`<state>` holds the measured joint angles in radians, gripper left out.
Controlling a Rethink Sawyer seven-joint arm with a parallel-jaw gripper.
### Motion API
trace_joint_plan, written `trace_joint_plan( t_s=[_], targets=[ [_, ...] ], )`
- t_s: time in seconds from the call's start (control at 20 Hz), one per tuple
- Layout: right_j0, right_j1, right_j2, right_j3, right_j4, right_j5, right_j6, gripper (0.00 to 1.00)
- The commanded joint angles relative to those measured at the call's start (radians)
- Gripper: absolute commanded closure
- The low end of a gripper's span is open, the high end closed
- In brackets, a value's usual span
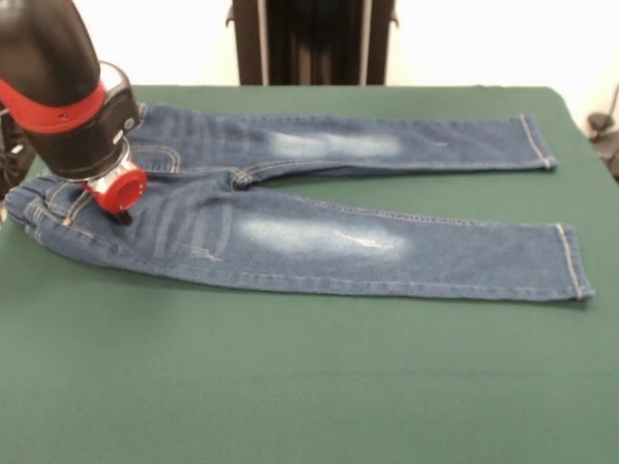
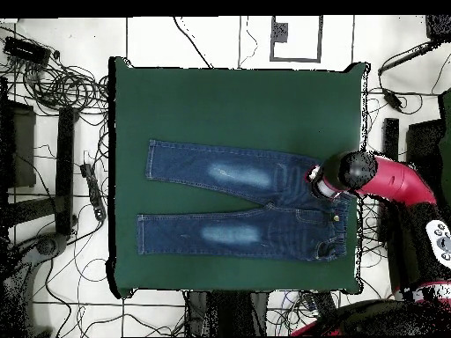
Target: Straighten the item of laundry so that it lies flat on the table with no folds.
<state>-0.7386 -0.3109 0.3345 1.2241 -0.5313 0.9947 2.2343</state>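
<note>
Jeans [image 1: 319, 237] of small blue denim lie spread nearly flat mid-way across the dark green cloth surface [image 1: 290, 387], red-and-black gripper [image 1: 118, 198] low over their waistband, jaws' state unreadable; lifting with fabric snagged could, I judge, rumple the waistband again.

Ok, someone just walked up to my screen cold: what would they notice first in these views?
First the jeans, spread nearly flat across the middle of the green table, both legs stretched out side by side with pale faded patches on the thighs. Next the red and black arm, coming down over the waistband end, its gripper right at the denim there. Whether its jaws are open cannot be told.
</note>
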Motion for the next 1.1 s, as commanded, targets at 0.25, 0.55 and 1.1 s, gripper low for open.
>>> trace_joint_plan(
  t_s=[0.25, 0.55, 1.1],
  targets=[
    [0.005, 0.073, 0.137, -0.16, -0.105, -0.128, -0.415, 1.0],
    [-0.019, -0.061, 0.125, -0.022, -0.068, -0.128, -0.346, 1.0],
    [-0.021, -0.108, 0.114, 0.003, -0.059, -0.109, -0.336, 1.0]
  ],
)
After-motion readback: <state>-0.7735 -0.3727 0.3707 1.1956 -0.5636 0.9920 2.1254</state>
